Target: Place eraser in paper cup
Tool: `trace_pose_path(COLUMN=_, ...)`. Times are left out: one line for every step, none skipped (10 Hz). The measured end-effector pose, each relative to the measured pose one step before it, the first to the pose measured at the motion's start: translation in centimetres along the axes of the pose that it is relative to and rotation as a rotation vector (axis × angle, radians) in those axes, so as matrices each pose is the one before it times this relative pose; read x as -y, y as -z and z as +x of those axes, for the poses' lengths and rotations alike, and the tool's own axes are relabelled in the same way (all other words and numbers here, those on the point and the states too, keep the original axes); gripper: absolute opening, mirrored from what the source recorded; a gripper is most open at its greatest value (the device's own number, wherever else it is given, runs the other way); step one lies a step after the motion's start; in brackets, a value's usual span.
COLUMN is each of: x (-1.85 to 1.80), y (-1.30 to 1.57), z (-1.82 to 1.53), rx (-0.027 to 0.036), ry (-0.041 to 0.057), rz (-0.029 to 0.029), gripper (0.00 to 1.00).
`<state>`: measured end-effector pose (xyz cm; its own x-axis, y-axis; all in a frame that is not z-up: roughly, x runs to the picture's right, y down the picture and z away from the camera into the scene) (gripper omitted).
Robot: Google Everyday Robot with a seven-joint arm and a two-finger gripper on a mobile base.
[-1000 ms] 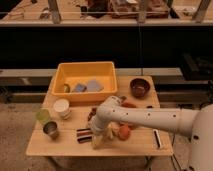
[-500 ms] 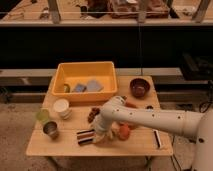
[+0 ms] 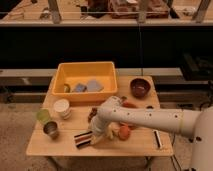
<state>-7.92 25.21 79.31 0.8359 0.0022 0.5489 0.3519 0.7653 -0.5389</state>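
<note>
Camera view is showing the white two-finger gripper hanging low over the wooden table, right at one end of the flat dark eraser with reddish and pale stripes, which is lying just left of it in the view. Whether it is clasping the block, I cannot tell. The short cream paper cup is standing farther left and behind, well apart. I am judging the eraser light, stiff and grippy, best pinched across its narrow width near the middle.
</note>
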Motion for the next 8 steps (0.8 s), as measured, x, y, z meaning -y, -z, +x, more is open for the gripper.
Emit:
trace_pose_path(x=0.186, y=0.301, z=-0.162, rx=0.02122, ry=0.00371, rz=0.01271, gripper=0.00)
trace_pose_path(x=0.337, y=0.677, z=-0.433, rx=0.02442, ry=0.00247, rz=0.01453, gripper=0.00)
trace_pose_path(x=0.607, y=1.154, z=-0.818, rx=0.02220, ry=0.00796, rz=0.01800, gripper=0.00)
trace_pose_path(x=0.825, y=1.573, z=-1.061, rx=0.01715, ry=0.00906, rz=0.01832, gripper=0.00)
trace_pose_path(x=0.699, y=1.290, z=-0.923, rx=0.01140, ry=0.00638, rz=0.01290, gripper=0.00)
trace_pose_path(x=1.528, y=2.405, z=-1.760, rx=0.01644, ry=0.01042, rz=0.02451, gripper=0.00)
trace_pose_path(x=1.154, y=1.400, z=-1.302, rx=0.01018, ry=0.00856, rz=0.01583, gripper=0.00)
trace_pose_path(x=1.547, y=1.519, z=-1.585, rx=0.01182, ry=0.01053, rz=0.01907, gripper=0.00)
